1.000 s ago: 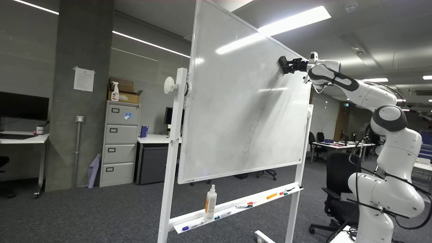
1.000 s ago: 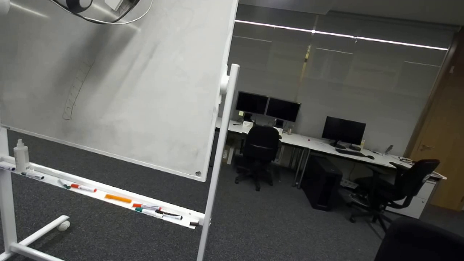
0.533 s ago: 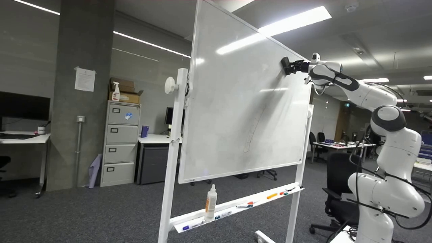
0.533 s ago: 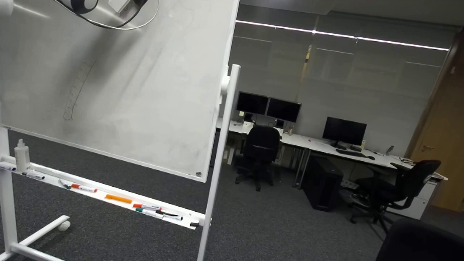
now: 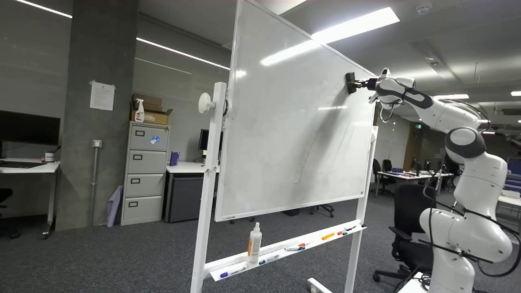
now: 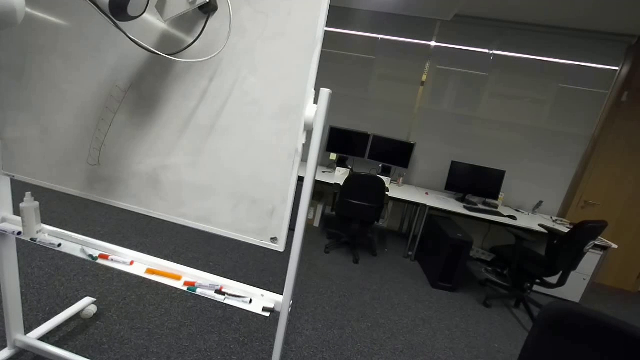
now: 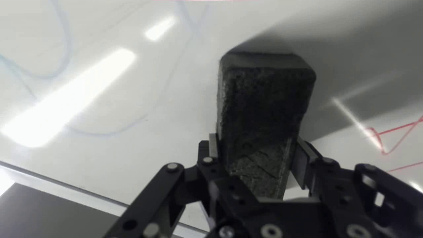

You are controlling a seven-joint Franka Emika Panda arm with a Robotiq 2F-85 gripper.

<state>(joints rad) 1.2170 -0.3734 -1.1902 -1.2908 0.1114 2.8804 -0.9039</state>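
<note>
My gripper (image 7: 259,148) is shut on a black block-shaped eraser (image 7: 264,99), its two pads pressing the long sides. In an exterior view the eraser (image 5: 350,83) is nearly upright at the upper right of the whiteboard (image 5: 276,142), with the gripper (image 5: 360,84) reaching in from the right. Whether the eraser touches the board or hovers just off it, I cannot tell. A ladder-like outline (image 6: 96,157) is drawn lower on the board. In the wrist view, red lines (image 7: 396,128) lie right of the eraser and faint blue smears (image 7: 99,134) left of it.
Below the board, a tray (image 5: 281,254) carries a spray bottle (image 5: 254,246), several markers and an orange piece (image 6: 163,274). White posts (image 6: 306,200) hold the board at its sides. A black chair (image 5: 413,228) stands beside the arm's base, and cables hang along the arm.
The gripper and eraser have shifted slightly right and down in an exterior view, and the eraser has turned more upright. The arm's cable loop has moved right and lower. The grip is unchanged.
</note>
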